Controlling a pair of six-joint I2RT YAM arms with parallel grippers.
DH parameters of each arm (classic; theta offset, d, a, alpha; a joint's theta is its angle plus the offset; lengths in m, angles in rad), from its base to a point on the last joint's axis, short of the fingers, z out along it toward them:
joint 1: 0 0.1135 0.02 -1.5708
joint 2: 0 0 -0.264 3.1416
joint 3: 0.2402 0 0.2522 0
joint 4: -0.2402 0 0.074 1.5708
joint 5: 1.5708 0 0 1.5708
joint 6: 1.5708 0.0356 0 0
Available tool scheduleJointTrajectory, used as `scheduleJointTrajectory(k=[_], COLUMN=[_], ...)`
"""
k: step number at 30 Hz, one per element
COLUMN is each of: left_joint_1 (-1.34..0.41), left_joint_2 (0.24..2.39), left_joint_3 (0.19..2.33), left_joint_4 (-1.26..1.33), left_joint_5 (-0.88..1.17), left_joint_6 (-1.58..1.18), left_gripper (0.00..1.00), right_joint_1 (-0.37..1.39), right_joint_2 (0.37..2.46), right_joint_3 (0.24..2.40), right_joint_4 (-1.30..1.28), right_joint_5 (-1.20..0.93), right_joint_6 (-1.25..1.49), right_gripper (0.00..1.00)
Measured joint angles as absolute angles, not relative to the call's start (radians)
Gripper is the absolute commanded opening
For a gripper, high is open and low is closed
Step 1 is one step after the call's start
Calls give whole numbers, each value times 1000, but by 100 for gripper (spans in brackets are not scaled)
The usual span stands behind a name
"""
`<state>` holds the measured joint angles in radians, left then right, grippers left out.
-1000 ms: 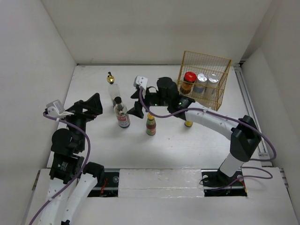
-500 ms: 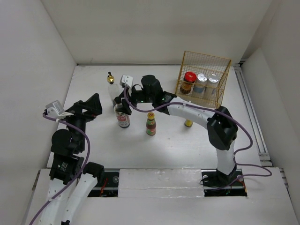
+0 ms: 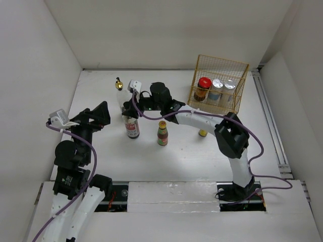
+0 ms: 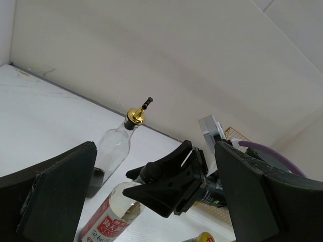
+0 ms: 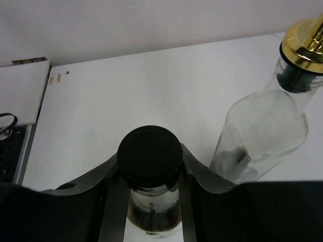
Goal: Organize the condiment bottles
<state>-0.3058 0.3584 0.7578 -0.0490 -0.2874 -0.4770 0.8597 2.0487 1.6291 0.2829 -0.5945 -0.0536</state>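
The jaws of the right gripper [image 5: 150, 160] are closed about the black-capped, red-labelled glass bottle [image 3: 132, 129] beneath its cap.

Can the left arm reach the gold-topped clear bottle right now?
Probably yes. The left tool is open and faces the gold-topped bottle across bare table; the right tool, around the black-capped bottle beside it, crowds only one side.
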Motion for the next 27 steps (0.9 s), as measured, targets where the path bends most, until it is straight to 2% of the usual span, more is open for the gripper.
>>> scheduleJointTrajectory(k=[7,14,20,27], left_joint_1=[-306,-306,-306,-306], left_joint_2=[356,343,336,336], left_joint_3=[752,752,752,752], left_joint_4=[-49,-49,-49,-49], left_joint_5=[-279,-276,-269,-257], left_joint_6=[-477,-477,-477,-477], left_gripper=[100,100,100,100], right_joint_1=[857,796,621,368], right_joint_2=[2006,1742,1514,1596], right_joint_3=[1592,1485,1481,1701], right_joint_4=[299,308,353,296], right_joint_5=[-557,-511,-440,-360], right_joint_6=[-33,-5,9,12], right_gripper=[19,19,18,16])
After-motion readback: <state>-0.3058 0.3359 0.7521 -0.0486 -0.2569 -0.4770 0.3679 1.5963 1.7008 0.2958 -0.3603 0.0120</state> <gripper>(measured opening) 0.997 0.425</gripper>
